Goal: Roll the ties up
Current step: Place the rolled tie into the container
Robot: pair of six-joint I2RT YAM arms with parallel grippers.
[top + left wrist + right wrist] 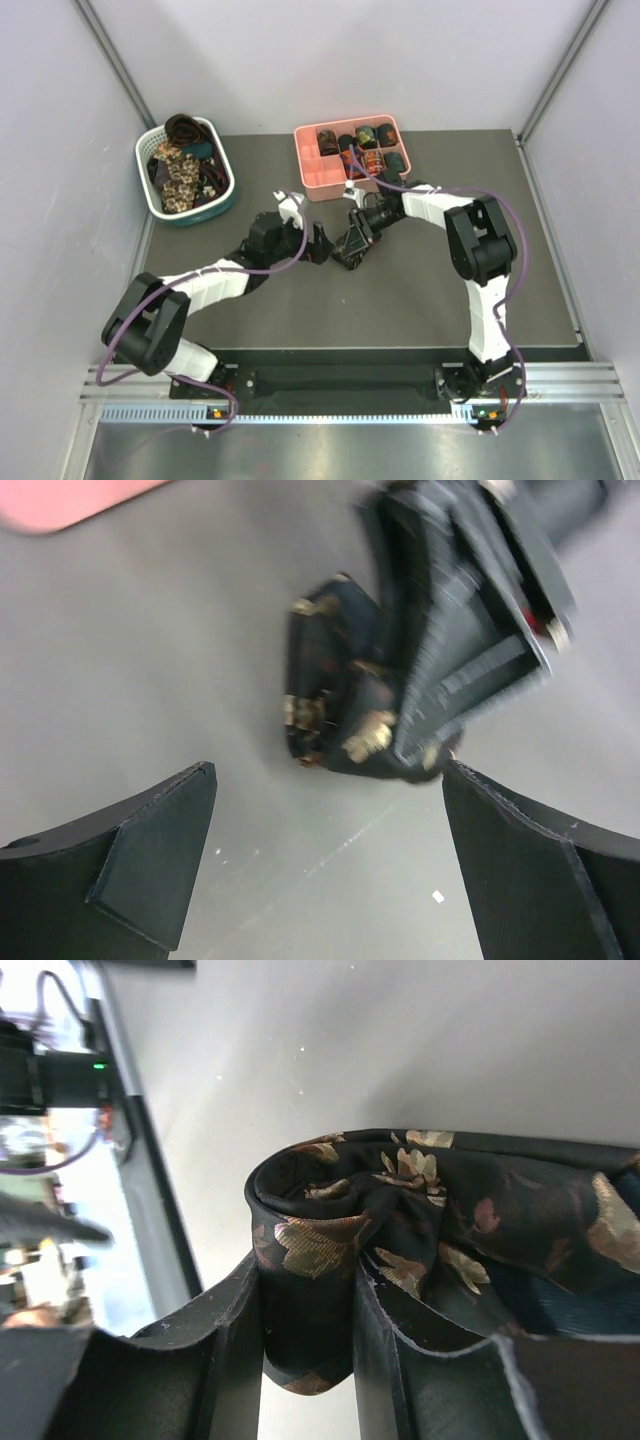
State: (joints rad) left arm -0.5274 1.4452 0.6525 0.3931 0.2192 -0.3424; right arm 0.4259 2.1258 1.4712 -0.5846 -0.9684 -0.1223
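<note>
A dark tie with beige floral print is rolled into a coil, and my right gripper is shut on it, one finger on each side of the roll. In the top view this tie sits at the middle of the table under the right gripper. My left gripper stands just left of it. The left wrist view has the left gripper wide open, nothing between its fingers, with the coiled tie just ahead of them.
A pink divided tray at the back centre holds several rolled ties. A white-and-teal basket at the back left holds loose ties. Grey walls enclose the table on both sides.
</note>
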